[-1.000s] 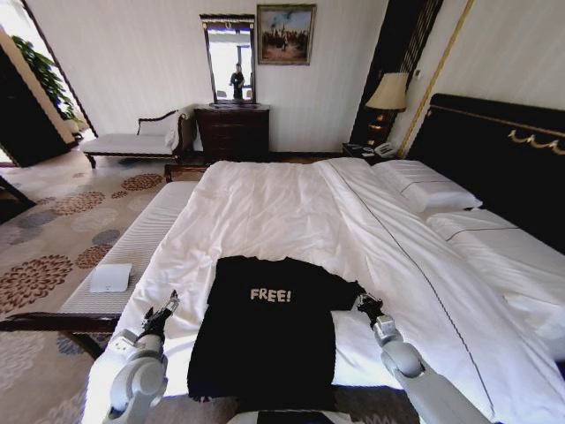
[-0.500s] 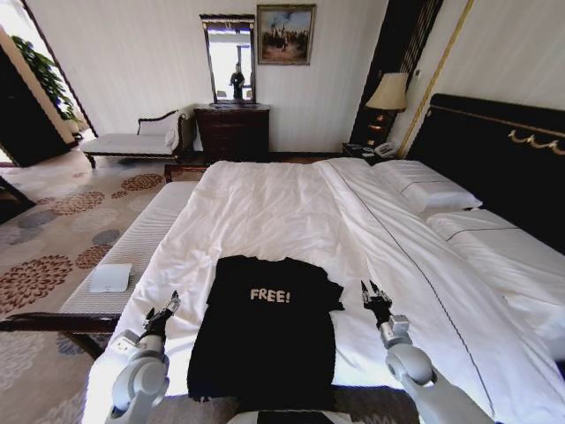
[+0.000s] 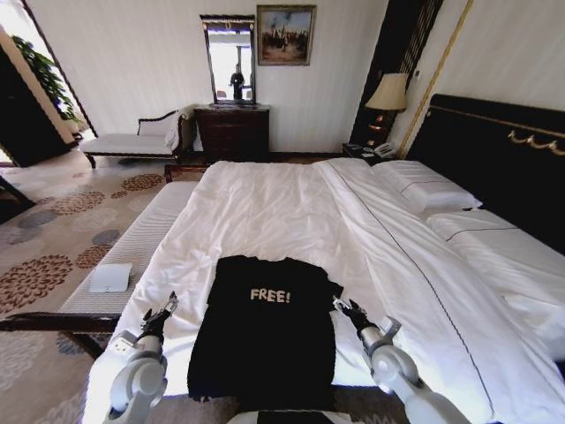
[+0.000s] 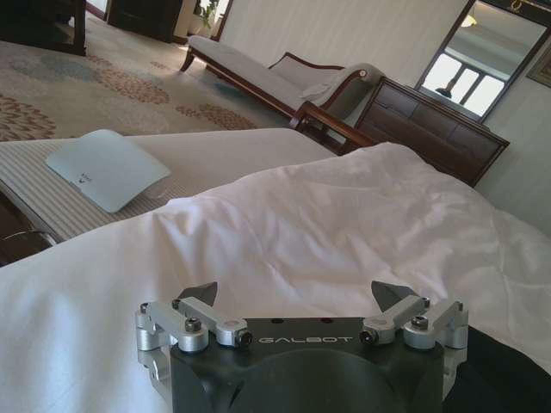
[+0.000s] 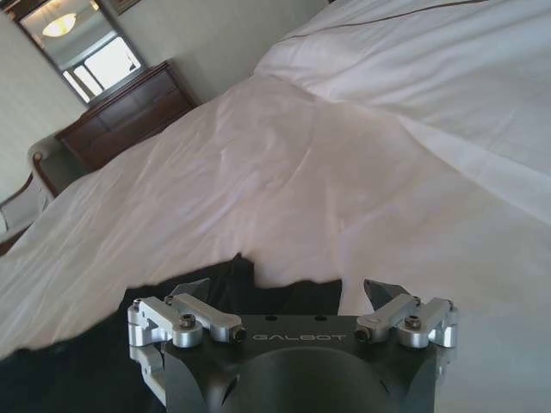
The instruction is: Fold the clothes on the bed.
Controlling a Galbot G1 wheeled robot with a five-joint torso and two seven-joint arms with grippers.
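1. We see the black T-shirt (image 3: 265,331) lying flat on the near end of the bed (image 3: 291,221), chest up, its white "FREE!" lettering (image 3: 270,295) readable; its hem reaches the near edge of the white duvet (image 3: 265,212).
2. The shirt's right sleeve (image 3: 331,291) lies at the garment's right edge, just ahead of the right claw (image 3: 344,306).
3. We find the right claw low over the duvet, just beside that sleeve, its fingers spread wide and holding nothing; in its wrist view (image 5: 291,291) black cloth (image 5: 69,361) lies beneath and just ahead of it.
4. The left claw (image 3: 164,309) hangs beside the shirt's left edge, apart from the cloth, fingers likewise wide and empty; its wrist view (image 4: 297,297) faces bare duvet.
5. Two pillows (image 3: 424,185) lie at the right, against the dark headboard (image 3: 494,159).
6. A padded bench (image 3: 132,247) runs along the bed's left side and carries a small white flat object (image 3: 110,277).
7. Farther off stand a chaise (image 3: 141,141), a dark dresser (image 3: 232,132) with a mirror (image 3: 229,60), and a lamp (image 3: 388,93).
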